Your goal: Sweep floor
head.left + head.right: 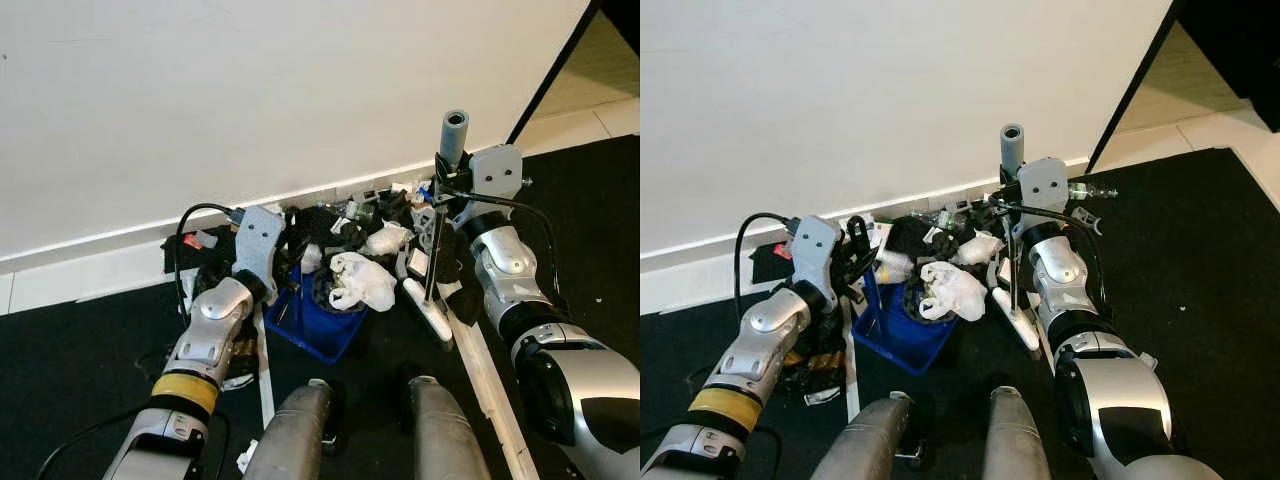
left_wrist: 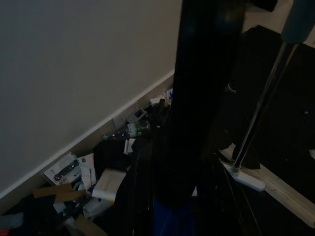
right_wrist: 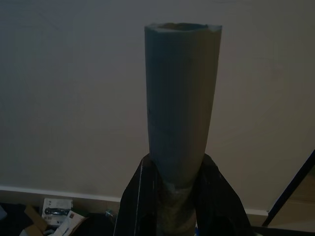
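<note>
Your right claw (image 3: 179,196) grips the broom handle (image 1: 453,135) upright; left claw (image 1: 855,255) clamps the blue dustpan (image 1: 320,320), braced to catch litter.

A: How is the scene lit in the head views?
B: Even, soft light is spread over the white wall (image 1: 250,90); no glare is seen, and only faint shadows are cast under the litter pile (image 1: 350,250). Sharp focus is kept throughout.

A: And the wrist views?
B: Both are rendered dim and murky. The broom handle (image 3: 181,98), clamped between the jaws, is shown dull grey, and detail beyond the jaws is muted.
</note>
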Robot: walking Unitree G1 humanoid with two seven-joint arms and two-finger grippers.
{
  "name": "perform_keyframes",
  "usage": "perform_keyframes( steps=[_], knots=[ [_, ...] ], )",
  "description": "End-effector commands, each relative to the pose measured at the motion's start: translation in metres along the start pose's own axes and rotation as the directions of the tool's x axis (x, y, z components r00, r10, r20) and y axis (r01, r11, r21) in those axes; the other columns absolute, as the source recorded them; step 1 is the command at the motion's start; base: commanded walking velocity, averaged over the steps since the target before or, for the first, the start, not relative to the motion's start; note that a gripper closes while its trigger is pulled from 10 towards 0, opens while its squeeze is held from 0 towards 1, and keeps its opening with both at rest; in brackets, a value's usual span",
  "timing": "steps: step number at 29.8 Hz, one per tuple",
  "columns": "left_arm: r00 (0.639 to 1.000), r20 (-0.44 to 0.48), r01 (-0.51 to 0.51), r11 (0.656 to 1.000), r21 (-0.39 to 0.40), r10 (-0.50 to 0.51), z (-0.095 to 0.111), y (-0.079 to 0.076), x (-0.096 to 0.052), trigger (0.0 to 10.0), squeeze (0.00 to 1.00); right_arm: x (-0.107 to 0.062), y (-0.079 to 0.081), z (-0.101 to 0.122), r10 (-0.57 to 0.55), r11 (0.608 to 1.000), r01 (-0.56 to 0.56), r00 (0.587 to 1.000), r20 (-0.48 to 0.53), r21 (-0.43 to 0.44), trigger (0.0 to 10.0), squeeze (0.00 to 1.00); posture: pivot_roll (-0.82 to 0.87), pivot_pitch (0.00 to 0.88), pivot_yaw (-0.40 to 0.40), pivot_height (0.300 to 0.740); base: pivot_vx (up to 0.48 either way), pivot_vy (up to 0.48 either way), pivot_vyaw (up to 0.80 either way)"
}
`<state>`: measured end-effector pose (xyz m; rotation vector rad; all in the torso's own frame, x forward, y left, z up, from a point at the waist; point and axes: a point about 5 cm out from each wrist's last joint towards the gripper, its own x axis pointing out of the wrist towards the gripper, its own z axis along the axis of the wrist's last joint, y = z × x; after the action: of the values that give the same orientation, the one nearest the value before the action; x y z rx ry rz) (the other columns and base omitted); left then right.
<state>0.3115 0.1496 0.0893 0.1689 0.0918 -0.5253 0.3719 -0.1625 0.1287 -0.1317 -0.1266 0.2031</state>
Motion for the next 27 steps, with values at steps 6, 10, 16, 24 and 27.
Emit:
perform_keyframes(
  steps=[6, 10, 16, 24, 27],
  knots=[
    [0.978, -0.188, -0.099, 0.995, -0.024, 0.092, -0.028, 0.005, -0.008, 10.0, 0.00, -0.001, 0.003, -0.003, 0.008, 1.000, -0.008, 1.000, -0.007, 0.004, 10.0, 0.00, 0.05, 0.216, 0.053, 0.740, 0.000, 0.000, 0.00],
    [0.925, -0.289, -0.254, 0.967, 0.018, 0.248, -0.037, 0.023, -0.019, 10.0, 0.00, -0.004, 0.000, -0.005, -0.001, 1.000, 0.001, 1.000, -0.008, 0.003, 10.0, 0.00, 0.05, 0.216, 0.056, 0.740, 0.000, 0.000, 0.00],
    [0.846, -0.369, -0.409, 0.912, 0.014, 0.385, -0.043, 0.042, -0.035, 10.0, 1.00, -0.006, -0.001, -0.007, -0.009, 1.000, 0.009, 1.000, -0.015, 0.005, 10.0, 0.00, 0.06, 0.214, 0.059, 0.740, 0.000, 0.000, 0.00],
    [0.765, -0.414, -0.578, 0.809, -0.107, 0.492, -0.035, 0.048, -0.036, 10.0, 0.00, -0.006, -0.002, -0.007, -0.014, 1.000, 0.014, 1.000, -0.013, 0.008, 10.0, 0.00, 0.06, 0.214, 0.057, 0.740, 0.000, 0.000, 0.00],
    [0.755, -0.412, -0.612, 0.775, -0.160, 0.511, -0.029, 0.047, -0.032, 10.0, 0.00, -0.006, -0.002, -0.007, -0.014, 1.000, 0.015, 1.000, -0.013, 0.009, 10.0, 0.00, 0.06, 0.214, 0.057, 0.740, 0.000, 0.000, 0.00]
  ],
)
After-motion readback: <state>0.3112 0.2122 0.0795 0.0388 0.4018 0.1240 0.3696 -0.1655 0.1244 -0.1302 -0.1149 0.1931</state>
